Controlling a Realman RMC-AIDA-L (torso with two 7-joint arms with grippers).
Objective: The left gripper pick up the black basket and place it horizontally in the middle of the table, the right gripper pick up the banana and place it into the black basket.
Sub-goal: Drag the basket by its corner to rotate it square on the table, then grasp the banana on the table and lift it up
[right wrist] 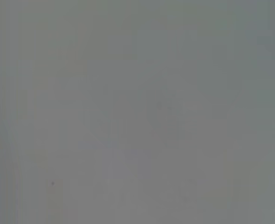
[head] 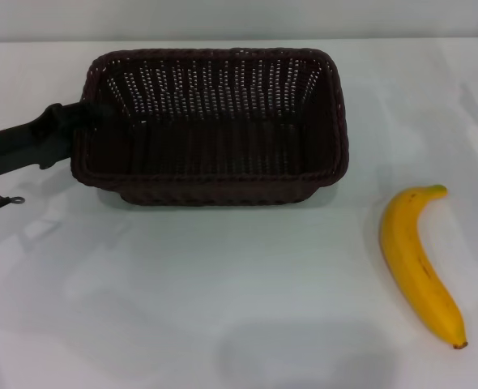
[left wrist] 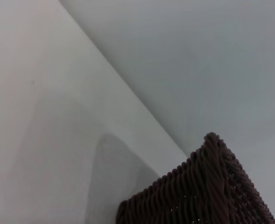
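A yellow banana (head: 421, 261) lies at four o'clock on the white tabletop (head: 223, 308), well apart from everything. Beyond, at twelve o'clock, sits the black basket (head: 211, 126). The left tool (head: 89, 113) meets its nine o'clock rim; whether it grips cannot be told.
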